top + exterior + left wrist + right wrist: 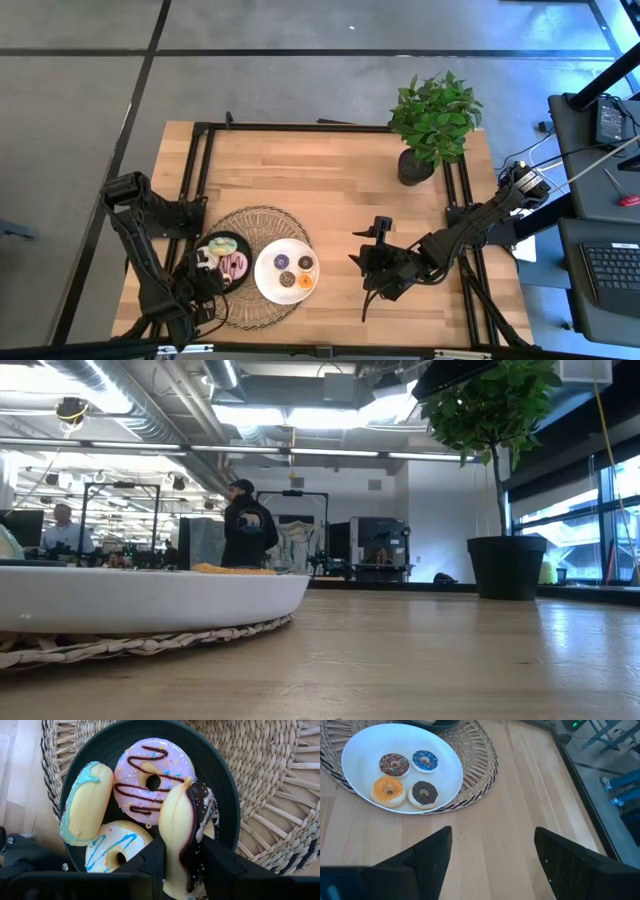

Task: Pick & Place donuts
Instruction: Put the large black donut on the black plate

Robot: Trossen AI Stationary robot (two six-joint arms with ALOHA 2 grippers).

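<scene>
From above, a black plate (243, 251) with donuts (232, 264) and a white plate (268, 281) with four are seen on a mat (262, 218). At the left wrist, a chocolate donut (186, 840) is pinched on edge by the left gripper (183, 857). At the right wrist, the right gripper (492, 852) is spread over bare table (520, 810).

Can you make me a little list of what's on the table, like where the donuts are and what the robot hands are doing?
black plate: on the woven mat, holds four donuts
chocolate donut: on edge, between the left gripper fingers, over the black plate
pink donut: flat in the black plate
white plate: holds four donuts, on the mat too
orange donut: flat in the white plate
right gripper: open, over bare table, holding nothing
plant: far corner
</scene>
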